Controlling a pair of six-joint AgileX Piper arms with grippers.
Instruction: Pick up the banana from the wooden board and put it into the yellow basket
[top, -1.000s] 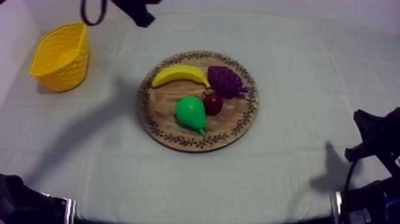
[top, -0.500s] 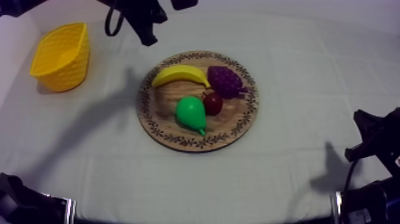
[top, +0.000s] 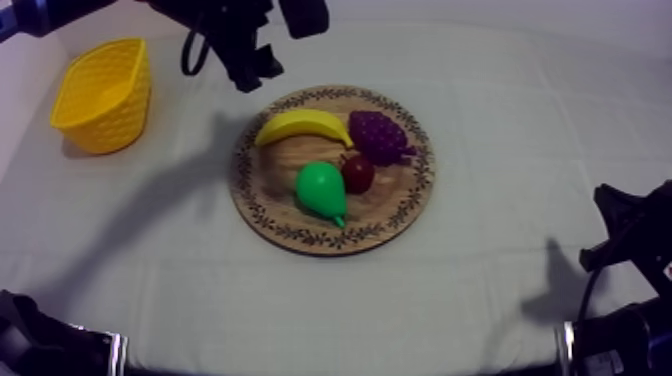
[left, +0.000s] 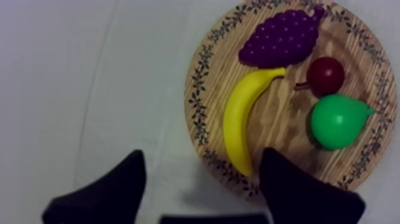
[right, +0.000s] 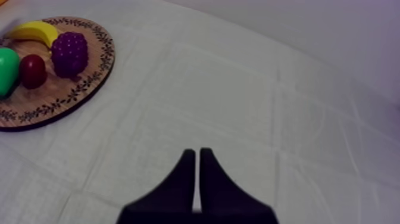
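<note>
Banana (left: 247, 122) untouched on wooden board (left: 280, 137), now just ahead of left gripper (left: 202, 156) after advance from far edge of desk (top: 500, 300), fingers (left: 113, 190) wide, empty, ready for grasp.

Likely a lab (cloth-draped table (top: 520, 130)).

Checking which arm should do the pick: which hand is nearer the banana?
Left. The left hand hovers open at the board edge by the banana; the right hand sits shut far across the table.
</note>
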